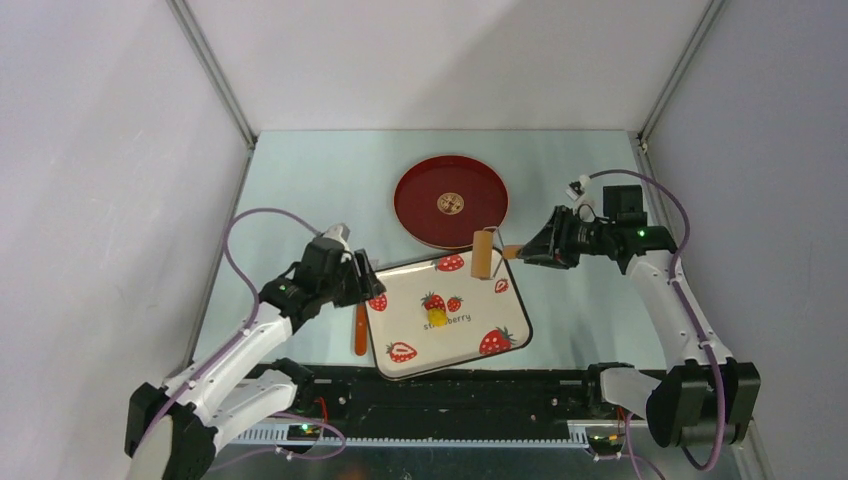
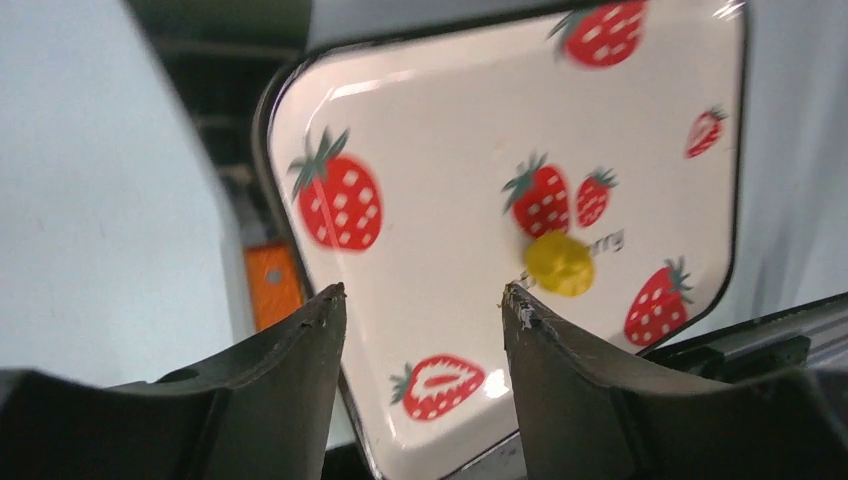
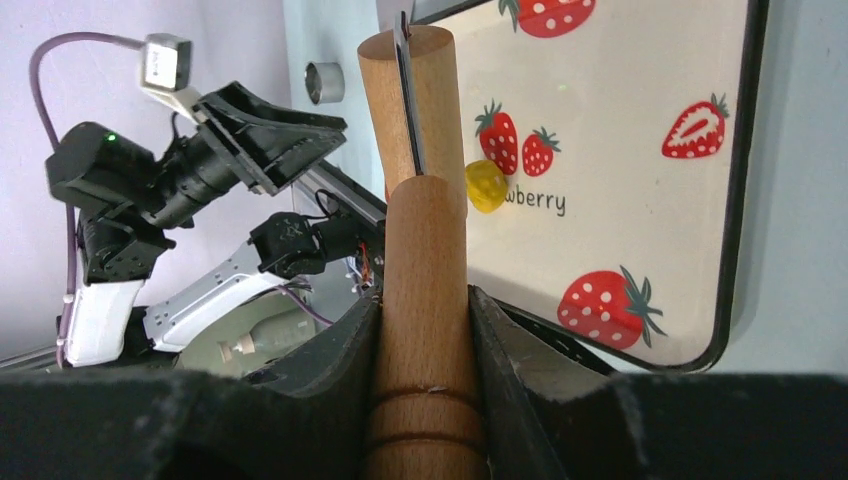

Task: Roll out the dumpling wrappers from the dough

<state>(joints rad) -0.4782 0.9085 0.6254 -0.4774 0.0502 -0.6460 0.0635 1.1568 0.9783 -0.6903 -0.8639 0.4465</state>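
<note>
The dough (image 1: 437, 318) is a small yellow lump near the middle of the strawberry-print tray (image 1: 480, 300). It also shows in the left wrist view (image 2: 559, 263) and the right wrist view (image 3: 486, 186). My right gripper (image 1: 520, 250) is shut on the handle of a wooden rolling pin (image 3: 425, 290), whose roller (image 1: 483, 253) hangs over the tray's far edge, apart from the dough. My left gripper (image 1: 365, 278) is open and empty over the tray's left edge (image 2: 440, 150). No cut dumpling wrappers are in view.
A red round plate (image 1: 450, 200) with a gold emblem lies behind the tray. An orange-handled tool (image 1: 360, 330) lies on the table along the tray's left side. A small metal ring (image 3: 323, 82) shows beyond the tray in the right wrist view.
</note>
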